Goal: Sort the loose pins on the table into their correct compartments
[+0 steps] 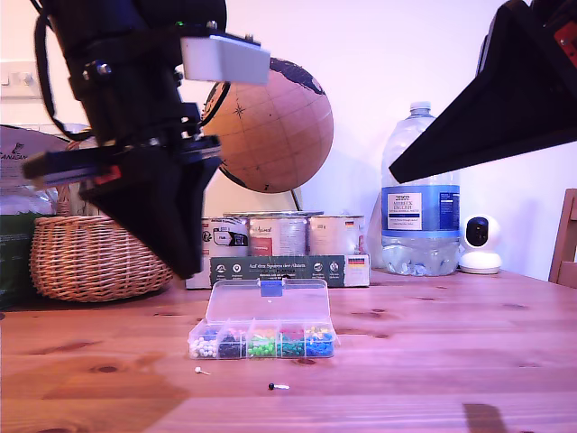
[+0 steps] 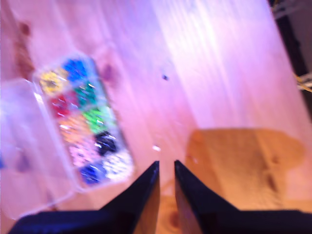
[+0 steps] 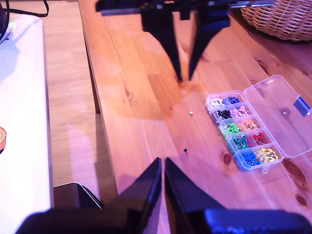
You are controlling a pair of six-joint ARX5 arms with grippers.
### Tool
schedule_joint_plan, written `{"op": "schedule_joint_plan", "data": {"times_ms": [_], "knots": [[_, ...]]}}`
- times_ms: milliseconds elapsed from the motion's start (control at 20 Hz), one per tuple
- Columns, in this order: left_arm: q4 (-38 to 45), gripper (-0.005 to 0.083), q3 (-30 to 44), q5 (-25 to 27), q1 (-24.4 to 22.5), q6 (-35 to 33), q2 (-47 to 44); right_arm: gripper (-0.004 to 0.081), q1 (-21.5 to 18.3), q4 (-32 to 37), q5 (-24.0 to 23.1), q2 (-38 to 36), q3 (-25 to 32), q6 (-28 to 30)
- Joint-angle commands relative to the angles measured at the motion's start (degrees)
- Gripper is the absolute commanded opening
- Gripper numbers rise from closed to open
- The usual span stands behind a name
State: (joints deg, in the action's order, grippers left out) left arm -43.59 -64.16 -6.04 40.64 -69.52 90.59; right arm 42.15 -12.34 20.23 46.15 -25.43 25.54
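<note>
Our first gripper (image 1: 185,266) and second gripper (image 3: 163,168) hover with fingers nearly closed and empty above the worktop (image 1: 451,361), where the white pin (image 1: 200,370) and black pin (image 1: 277,386) lie before the open pin box (image 1: 262,341); such tiny pins may easily slip or roll.

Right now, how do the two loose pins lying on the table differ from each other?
The white pin has a pale head, while the black pin has a dark one. In the exterior view the white pin lies further toward that view's left and closer to the pin box; the black pin sits nearer the camera, in front of the box's middle. Both lie flat on the bare wooden table, outside the box, with no gripper touching them.
</note>
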Motion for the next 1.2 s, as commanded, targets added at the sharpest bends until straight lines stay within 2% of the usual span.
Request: {"op": "schedule_joint_plan", "data": {"times_ms": [0, 100, 1150], "knots": [[0.4, 0.0114, 0.3, -0.6, -0.6, -0.6, 2.6, -0.0013, 0.3, 0.5, 0.0, 0.0, -0.5, -0.2], [0.5, 0.0149, 0.3, -0.6, -0.9, -0.6, 3.6, -0.0013, 0.3, 0.5, 0.0, 0.0, -0.5, -0.2], [2.0, 0.0149, -2.4, -2.7, -3.5, -1.6, 10.6, -0.0013, 0.3, 0.4, 0.0, 0.0, -0.5, -0.3]]}}
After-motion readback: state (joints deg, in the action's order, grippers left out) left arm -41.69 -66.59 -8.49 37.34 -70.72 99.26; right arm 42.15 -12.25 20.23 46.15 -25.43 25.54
